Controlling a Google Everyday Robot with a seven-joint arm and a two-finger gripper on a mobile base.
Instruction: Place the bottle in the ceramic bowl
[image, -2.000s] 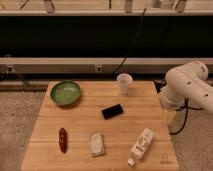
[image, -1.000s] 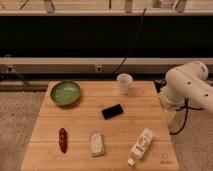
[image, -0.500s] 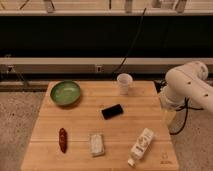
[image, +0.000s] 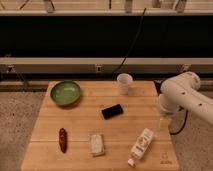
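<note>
small white plastic bottle with white cap and yellowish label (image: 141, 146): laid on its side on the light wooden slatted table (image: 80, 125), near the table's front right corner, set diagonally, cap end pointed toward the table's front edge. untouched by any other item.

round shallow green glazed ceramic bowl with darker rim (image: 65, 93): stood upright at the table's back left corner, well apart from the bottle. nothing is seen inside it.

two-finger gripper: borne by the bulky white robot arm (image: 180, 97), which is stationed at the table's right edge, about midway along it. the gripper itself is hidden behind the arm's housing; its jaws are set wide apart and nothing is held.

flat pale rectangular block (image: 97, 143): laid near the table's front edge, about centre.

flat black rectangular slab (image: 112, 111): laid at the table's middle, turned slightly askew.

small dark red elongated item (image: 62, 140): laid near the table's front left, lengthwise front to back; its kind cannot be told.

white paper cup (image: 124, 83): stood upright at the table's back edge, right of centre.
</note>
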